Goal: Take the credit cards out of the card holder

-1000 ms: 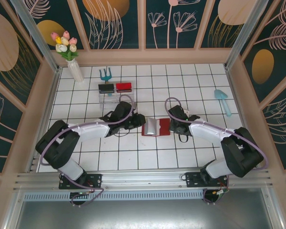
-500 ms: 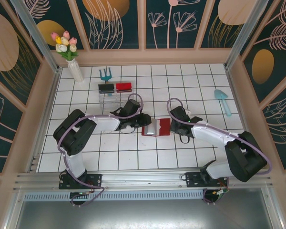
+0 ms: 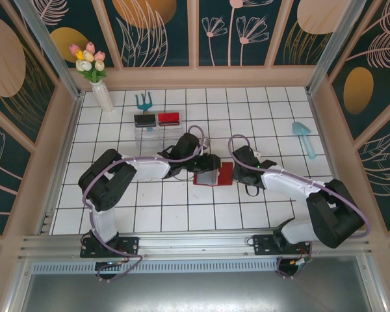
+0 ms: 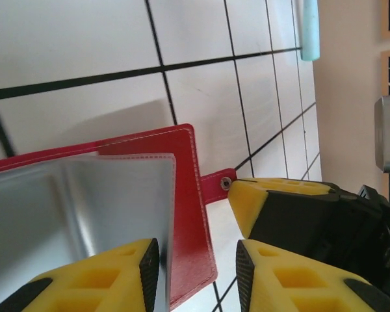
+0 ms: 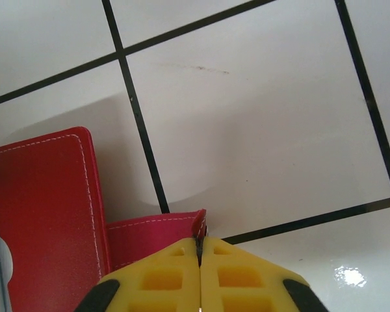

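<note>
The red card holder (image 3: pixel 222 174) is lying open on the white-tiled bench (image 3: pixel 201 214), roughly midway between the two arms, with its grey-blue inner pockets (image 4: pixel 84 208) facing up. The right claw (image 5: pixel 199 260) is sitting at the holder's right edge, its yellow fingers (image 5: pixel 247 279) pressed together and pinching the small red tab (image 5: pixel 156 237) that is sticking out from that side. From the left wrist, the tab's metal snap (image 4: pixel 227 183) is showing just beside the right claw's fingertip (image 4: pixel 273 195). The left claw (image 4: pixel 196 273) is reaching in from the left over the holder, its jaws standing apart and straddling the stitched red border (image 4: pixel 192 214) next to the pocket panel, without visibly closing on it. Farther back on the bench, a small black tray (image 3: pixel 144 120) and a small red tray (image 3: pixel 168 118) are resting side by side on a clear stand (image 3: pixel 153 135), with a teal hand rake (image 3: pixel 143 101) behind them. A white vase (image 3: pixel 103 96) holding tulips (image 3: pixel 88 58) is standing in the far left corner, and a pale blue trowel (image 3: pixel 304 136) is lying well apart on the right.
</note>
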Controlling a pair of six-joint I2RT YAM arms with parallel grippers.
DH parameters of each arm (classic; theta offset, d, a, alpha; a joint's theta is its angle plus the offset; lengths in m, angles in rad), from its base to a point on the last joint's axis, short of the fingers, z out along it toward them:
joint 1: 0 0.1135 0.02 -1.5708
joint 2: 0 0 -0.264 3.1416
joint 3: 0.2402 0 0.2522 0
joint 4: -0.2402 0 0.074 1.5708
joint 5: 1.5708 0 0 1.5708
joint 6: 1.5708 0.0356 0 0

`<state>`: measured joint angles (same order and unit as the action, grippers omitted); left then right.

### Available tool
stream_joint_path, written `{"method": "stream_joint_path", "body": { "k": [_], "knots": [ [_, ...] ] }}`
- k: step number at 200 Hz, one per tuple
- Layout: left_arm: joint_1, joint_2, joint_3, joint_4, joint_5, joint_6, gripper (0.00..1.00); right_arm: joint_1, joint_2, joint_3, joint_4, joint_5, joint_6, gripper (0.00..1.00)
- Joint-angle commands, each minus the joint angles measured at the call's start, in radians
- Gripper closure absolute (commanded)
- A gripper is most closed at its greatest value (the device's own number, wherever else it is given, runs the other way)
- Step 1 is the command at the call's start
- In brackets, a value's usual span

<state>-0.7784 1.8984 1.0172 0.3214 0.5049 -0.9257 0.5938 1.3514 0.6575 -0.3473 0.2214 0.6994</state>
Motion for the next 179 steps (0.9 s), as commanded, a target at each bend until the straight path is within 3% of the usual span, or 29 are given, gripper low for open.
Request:
{"method": "stream_joint_path", "body": {
  "k": [1, 28, 73, 94, 115, 142, 167, 179],
  "knots": [
    [-0.02, 0.048, 0.043, 0.043, 0.053, -0.016, 0.6, -0.022, -0.075, -0.01, -0.03, 0.009, 0.009, 0.82],
    [-0.033, 0.091, 0.084, 0.036, 0.061, -0.019, 0.59, -0.041, -0.177, -0.016, -0.065, 0.001, 0.0, 0.73],
    [-0.036, 0.121, 0.078, 0.032, 0.067, -0.026, 0.58, -0.091, -0.301, -0.016, -0.049, -0.08, -0.004, 0.69],
    [-0.035, 0.071, 0.074, -0.043, -0.001, 0.024, 0.58, -0.09, -0.281, -0.004, -0.015, -0.144, -0.005, 0.69],
    [-0.035, 0.015, 0.055, -0.07, -0.034, 0.041, 0.58, -0.091, -0.257, 0.002, 0.039, -0.201, 0.005, 0.73],
    [-0.036, 0.036, 0.024, -0.056, 0.011, 0.031, 0.58, -0.092, -0.218, 0.022, 0.108, -0.27, 0.023, 0.78],
    [-0.039, 0.055, 0.005, -0.038, 0.029, 0.019, 0.62, -0.094, -0.131, 0.068, 0.147, -0.318, 0.031, 0.96],
    [-0.039, 0.043, -0.005, -0.035, 0.02, 0.017, 0.62, -0.094, -0.094, 0.082, 0.152, -0.326, 0.045, 0.99]
  ]
}}
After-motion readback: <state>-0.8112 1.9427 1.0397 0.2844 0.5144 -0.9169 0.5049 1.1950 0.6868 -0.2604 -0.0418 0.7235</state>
